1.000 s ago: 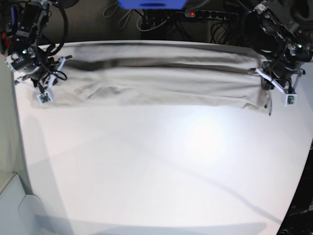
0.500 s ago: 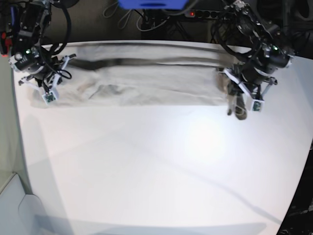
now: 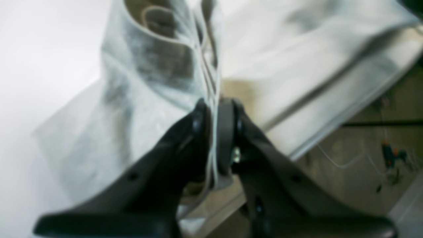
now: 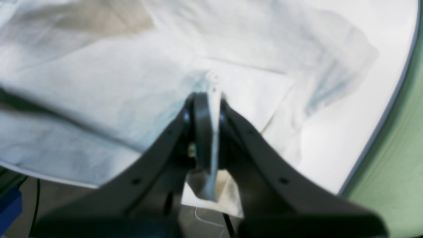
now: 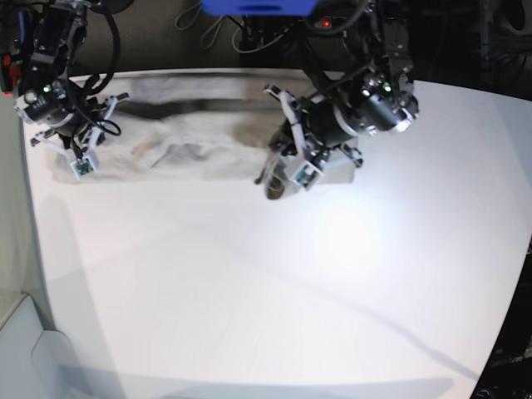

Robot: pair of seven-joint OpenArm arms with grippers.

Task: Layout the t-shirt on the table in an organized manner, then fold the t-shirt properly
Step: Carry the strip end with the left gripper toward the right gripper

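Cables and a power strip [image 5: 349,23] lie behind the table [image 5: 249,291]. My left claw [image 3: 214,109] is clenched on the t-shirt [image 5: 191,141], lifting its end over the middle. My right claw [image 4: 206,102] pinches the other end at the table's edge.

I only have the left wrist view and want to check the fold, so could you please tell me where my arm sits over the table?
Observer: The left gripper is near the middle of the table, carrying one end of the t-shirt over the rest.
Operator: Is the other end held?
Observer: Yes, the right gripper is shut on cloth at the table's edge.
Operator: Does any cloth hang loose?
Observer: A bunch droops below the left gripper.
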